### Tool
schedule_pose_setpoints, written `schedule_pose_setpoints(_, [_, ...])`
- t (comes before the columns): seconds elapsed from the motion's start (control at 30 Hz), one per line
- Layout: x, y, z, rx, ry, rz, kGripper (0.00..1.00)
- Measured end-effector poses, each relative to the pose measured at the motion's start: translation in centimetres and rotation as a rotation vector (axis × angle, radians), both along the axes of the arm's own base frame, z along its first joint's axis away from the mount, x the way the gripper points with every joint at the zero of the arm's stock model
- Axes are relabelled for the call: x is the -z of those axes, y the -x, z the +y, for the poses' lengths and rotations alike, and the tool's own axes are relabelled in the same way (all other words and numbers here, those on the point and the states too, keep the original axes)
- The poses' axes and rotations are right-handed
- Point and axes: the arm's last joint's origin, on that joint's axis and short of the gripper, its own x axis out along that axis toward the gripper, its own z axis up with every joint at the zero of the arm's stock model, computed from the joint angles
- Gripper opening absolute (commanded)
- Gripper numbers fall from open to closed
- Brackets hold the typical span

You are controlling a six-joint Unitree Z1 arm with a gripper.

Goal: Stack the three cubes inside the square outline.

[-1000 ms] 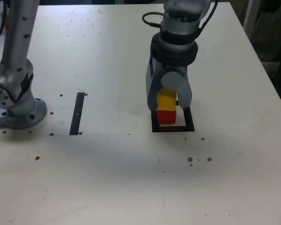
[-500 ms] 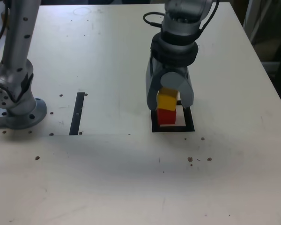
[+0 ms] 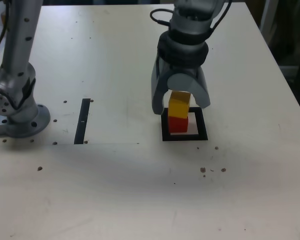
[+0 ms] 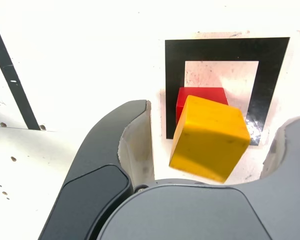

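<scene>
A yellow cube (image 3: 179,106) rests on a red cube (image 3: 178,125), turned slightly askew from it. Both stand inside the black square outline (image 3: 185,136) at the exterior view's right of centre. My gripper (image 3: 181,106) hangs over the pair, open, with one finger on each side of the yellow cube. In the wrist view the yellow cube (image 4: 210,137) covers most of the red cube (image 4: 200,95). There is a gap between it and each of the fingers (image 4: 135,145). The outline (image 4: 175,75) frames both cubes.
A narrow black strip (image 3: 82,121) lies on the white table toward the exterior view's left. A grey metal post on a round base (image 3: 17,117) stands at the far left. Small dark specks dot the tabletop (image 3: 140,190).
The jaws have spread apart and let go of the yellow cube, which stays on the red one. The gripper has risen slightly.
</scene>
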Motion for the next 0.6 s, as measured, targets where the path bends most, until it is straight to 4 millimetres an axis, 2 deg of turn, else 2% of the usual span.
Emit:
schedule_pose_setpoints(0.13, [-1.9, 0.6, 0.4, 0.001, 0.002, -0.032, 0.99])
schedule_pose_setpoints(0.27, [-3.3, 1.3, 2.1, 0.000, -0.001, -0.028, 0.99])
schedule_pose_setpoints(0.43, [-4.3, 1.7, 5.2, 0.035, -0.016, -0.011, 0.99])
schedule_pose_setpoints(0.6, [-5.3, 1.9, 9.4, 0.047, -0.043, -0.027, 0.99])
